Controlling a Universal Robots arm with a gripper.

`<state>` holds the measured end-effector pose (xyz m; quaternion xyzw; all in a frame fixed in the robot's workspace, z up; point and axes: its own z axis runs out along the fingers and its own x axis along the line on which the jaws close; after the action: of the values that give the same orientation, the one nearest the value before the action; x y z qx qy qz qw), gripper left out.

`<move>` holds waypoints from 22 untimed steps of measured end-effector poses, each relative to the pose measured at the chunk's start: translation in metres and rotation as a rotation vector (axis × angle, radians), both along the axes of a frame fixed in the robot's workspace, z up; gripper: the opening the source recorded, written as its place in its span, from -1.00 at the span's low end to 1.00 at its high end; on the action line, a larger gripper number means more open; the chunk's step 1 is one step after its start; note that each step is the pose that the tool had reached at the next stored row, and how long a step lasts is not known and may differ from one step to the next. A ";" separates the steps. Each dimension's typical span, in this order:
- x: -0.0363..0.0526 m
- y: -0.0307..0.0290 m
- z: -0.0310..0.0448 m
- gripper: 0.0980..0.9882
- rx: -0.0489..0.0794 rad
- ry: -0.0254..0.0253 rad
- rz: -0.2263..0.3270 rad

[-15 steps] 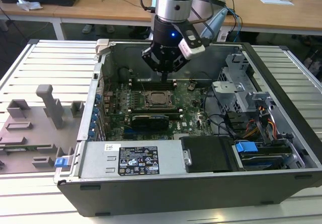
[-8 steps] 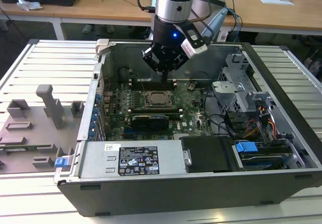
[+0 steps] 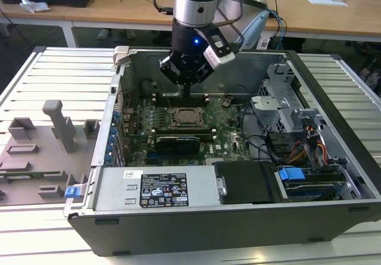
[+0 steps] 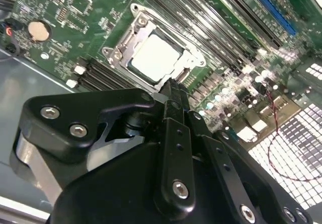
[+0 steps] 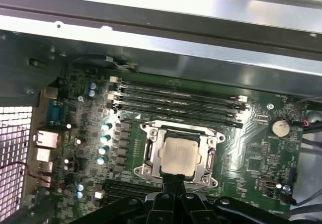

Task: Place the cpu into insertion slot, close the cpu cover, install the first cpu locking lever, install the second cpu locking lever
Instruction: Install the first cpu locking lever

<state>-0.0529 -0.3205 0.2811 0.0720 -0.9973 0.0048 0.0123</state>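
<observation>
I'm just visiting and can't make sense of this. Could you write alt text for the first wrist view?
A pale square cpu sits in the silver-rimmed insertion slot on a green circuit board, with the black tool, its tips closed, at one edge of the chip. Long black memory slots run between the socket and a grey metal case wall.

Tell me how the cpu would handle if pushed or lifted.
The cpu is a flat, metal-topped square, so probably stiff and light. Its smooth top looks slippery to grip. Sitting level within the rim of the insertion slot, it would likely resist a sideways push rather than slide or tip.
</observation>
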 end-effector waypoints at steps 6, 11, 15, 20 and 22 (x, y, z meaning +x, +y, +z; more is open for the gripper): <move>-0.0121 0.0004 -0.0001 -0.98 0.000 -0.0002 -0.012; -0.0278 0.0036 -0.0013 -0.98 0.002 -0.0006 -0.023; -0.0385 0.0077 -0.0028 -0.98 0.002 -0.0006 -0.024; -0.0514 0.0142 -0.0053 -0.98 0.003 -0.0007 -0.025; -0.0551 0.0165 -0.0062 -0.98 0.003 -0.0006 -0.025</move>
<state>-0.1080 -0.3040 0.2749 0.0595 -0.9982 0.0030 0.0120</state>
